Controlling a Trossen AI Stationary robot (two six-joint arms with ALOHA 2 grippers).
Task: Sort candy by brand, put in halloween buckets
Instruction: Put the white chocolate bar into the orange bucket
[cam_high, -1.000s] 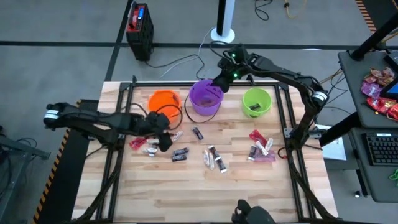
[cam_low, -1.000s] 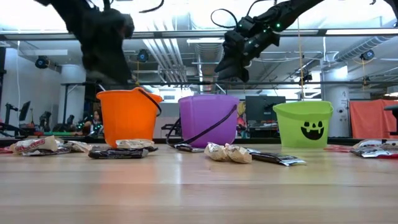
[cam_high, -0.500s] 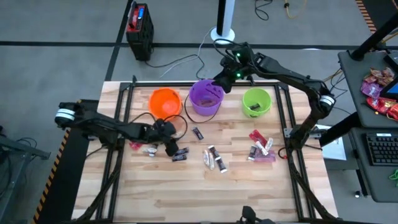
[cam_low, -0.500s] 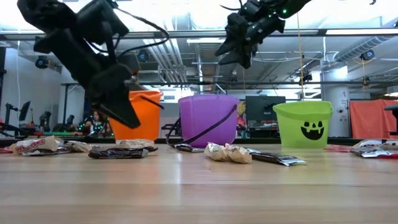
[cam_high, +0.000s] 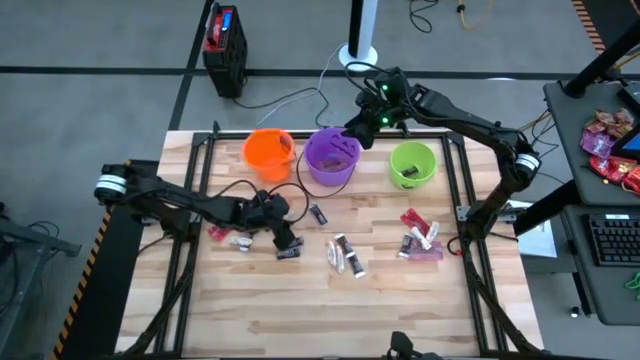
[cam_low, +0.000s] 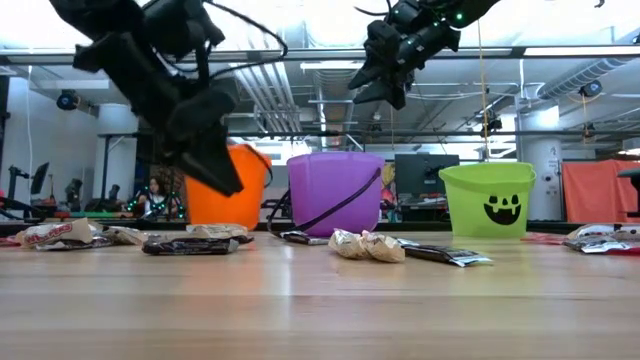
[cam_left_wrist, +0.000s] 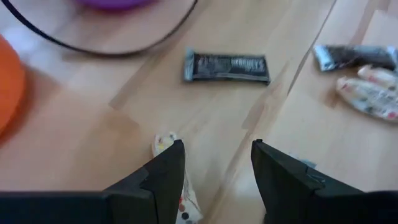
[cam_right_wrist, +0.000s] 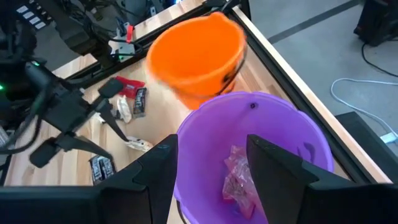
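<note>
Shifted rightward, the orange bucket (cam_high: 267, 150) nears the purple bucket (cam_high: 331, 154); both grippers (cam_left_wrist: 214, 165) (cam_right_wrist: 208, 163) gape empty, most candy (cam_high: 347, 255) unsorted.

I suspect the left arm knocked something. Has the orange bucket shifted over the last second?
Yes. In the high view the orange bucket now sits farther back and nearer the purple bucket, which stays put; the left gripper is beside the candy.

Orange bucket (cam_low: 232, 190), purple bucket (cam_low: 335, 193) and green bucket (cam_low: 488, 200) stand in a row — wrapped candy (cam_low: 366, 245) scattered before them — left gripper (cam_low: 205, 150) overlapping the orange one.
</note>
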